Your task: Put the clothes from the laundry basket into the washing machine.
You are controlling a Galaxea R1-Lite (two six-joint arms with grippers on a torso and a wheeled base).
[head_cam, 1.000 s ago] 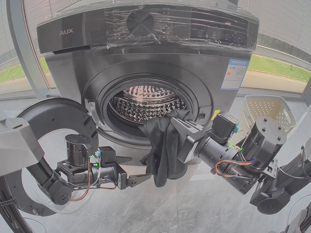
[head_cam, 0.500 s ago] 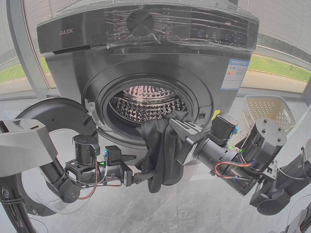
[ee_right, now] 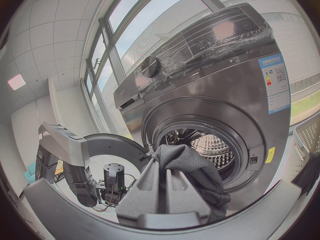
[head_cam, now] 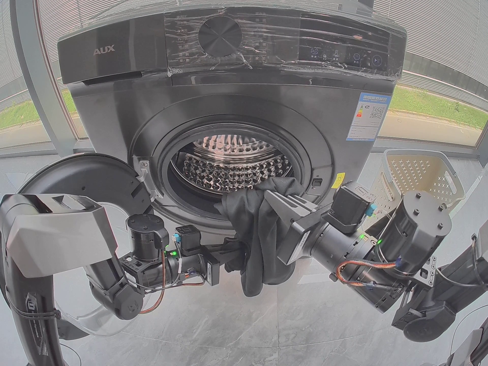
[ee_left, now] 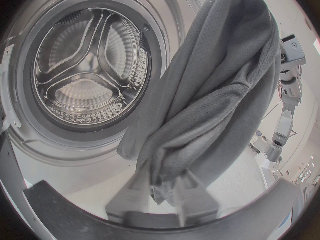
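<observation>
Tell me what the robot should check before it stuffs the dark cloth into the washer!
1. Round door of the dark grey washing machine swung open: ok.
2. Shiny metal drum mouth reachable: ok.
3. Right gripper shut on the dark grey mesh garment: ok.
4. Garment inside the drum: not ok; it hangs outside, in front of the opening's lower rim.
5. Left gripper clamped on the garment's hanging end: not quite yet; its fingers are just closing on it.
6. White plastic laundry basket emptied: cannot tell; part of it is hidden.
</observation>
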